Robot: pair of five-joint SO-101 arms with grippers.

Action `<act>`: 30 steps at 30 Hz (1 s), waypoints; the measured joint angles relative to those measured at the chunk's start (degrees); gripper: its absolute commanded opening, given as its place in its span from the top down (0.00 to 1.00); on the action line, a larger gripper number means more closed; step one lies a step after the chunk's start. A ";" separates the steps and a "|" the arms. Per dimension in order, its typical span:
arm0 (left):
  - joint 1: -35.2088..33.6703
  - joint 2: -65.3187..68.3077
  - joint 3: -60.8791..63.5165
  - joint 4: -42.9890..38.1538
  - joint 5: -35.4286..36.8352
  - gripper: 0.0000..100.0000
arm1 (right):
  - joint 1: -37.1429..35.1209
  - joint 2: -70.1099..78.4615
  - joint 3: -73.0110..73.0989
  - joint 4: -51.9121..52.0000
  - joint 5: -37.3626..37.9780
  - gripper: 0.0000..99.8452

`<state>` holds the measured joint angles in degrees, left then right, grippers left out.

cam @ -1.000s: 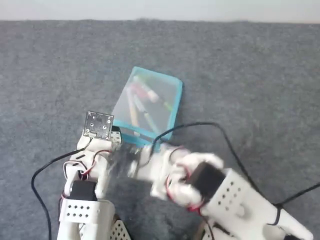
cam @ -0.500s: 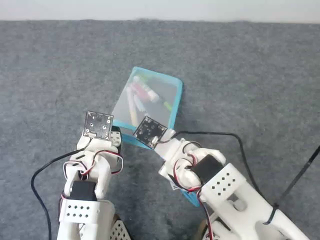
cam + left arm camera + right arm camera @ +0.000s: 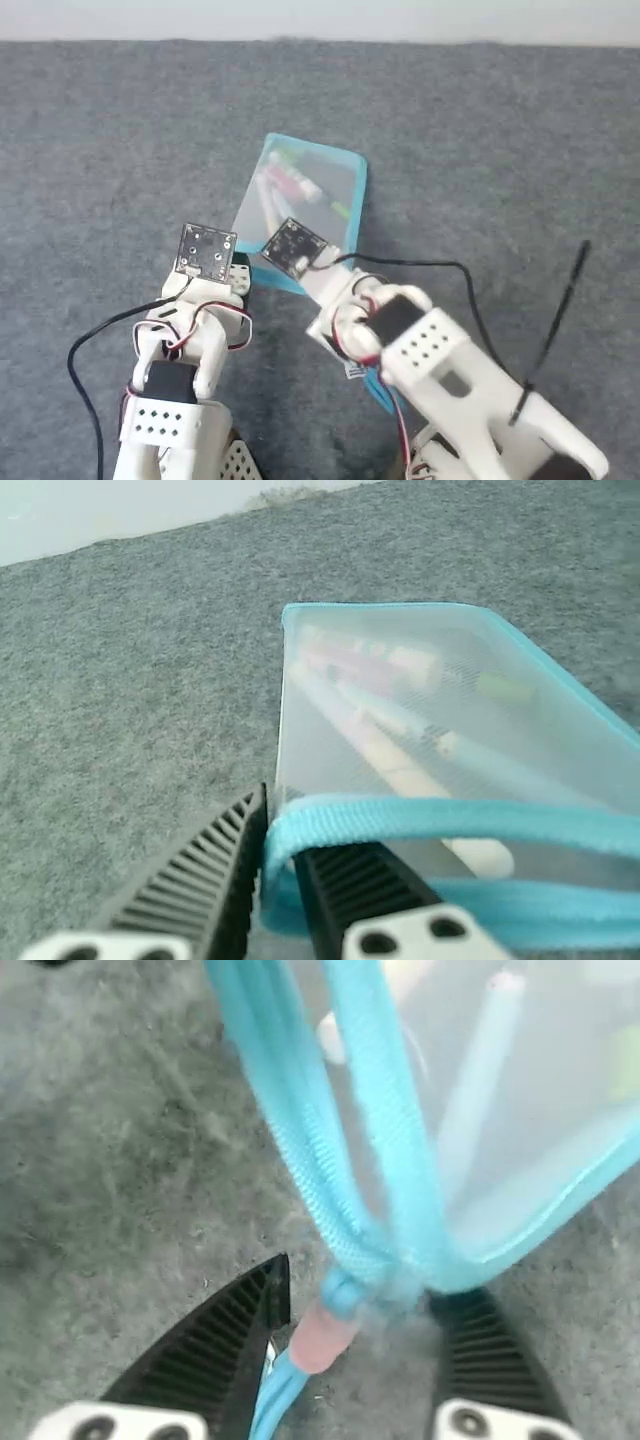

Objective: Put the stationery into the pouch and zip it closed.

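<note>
Nearest me, my left gripper (image 3: pixel 278 835) is clenched on the turquoise woven band at one near corner of the translucent mesh pouch with turquoise trim (image 3: pixel 450 700), its ribbed black fingers (image 3: pixel 215 870) pressed against the fabric from both sides. Just beside it, at the other near corner, my right gripper (image 3: pixel 365 1290) has its jaws spread and holds nothing. It straddles the small pinkish zip pull (image 3: pixel 322 1338) on its turquoise cord, which sits between the jaws, closer to one of them and, as far as I can tell, touching neither. Everything turns on that: the pull lies right at the right arm's fingertips, and the zip line runs sideways from there across the near edge to the corner pinned by the left. In the left wrist view the two bands stand apart, with the blunt end of a cream pen between them, so I judge the zip not yet closed. To my mind the next move is for the right to close on the pull and draw it along the band toward the left's anchor. Beyond the mouth, the pouch lies flat on the grey felt-like table cover (image 3: pixel 500 150), its long axis pointing away from both arms. The stationery (image 3: pixel 400 720) is inside, pens and markers lying lengthwise toward the far end.
</note>
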<state>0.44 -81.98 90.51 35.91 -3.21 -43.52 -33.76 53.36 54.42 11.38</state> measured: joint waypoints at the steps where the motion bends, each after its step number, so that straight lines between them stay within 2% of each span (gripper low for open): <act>1: 0.00 0.00 0.00 0.00 0.00 0.99 | 0.97 0.79 -0.35 -0.18 0.00 0.95; 3: 0.00 0.00 0.00 0.00 0.00 0.99 | 2.90 1.14 -0.97 -0.35 -0.18 1.00; 7: 0.00 0.00 0.00 0.00 0.00 0.99 | 6.24 1.23 -4.13 0.09 -0.18 0.99; 11: 0.00 0.00 0.00 0.00 0.00 0.99 | 6.15 1.23 -10.20 5.01 1.41 0.99; 20: 0.18 -0.09 -0.09 0.88 0.26 0.99 | -4.48 1.23 -19.60 11.60 7.47 0.99; 30: 1.41 -0.09 -0.09 0.97 0.00 0.99 | -7.91 1.23 -29.36 24.88 8.97 0.99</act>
<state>1.85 -82.07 90.42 36.88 -3.21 -51.43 -32.53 24.00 79.30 20.35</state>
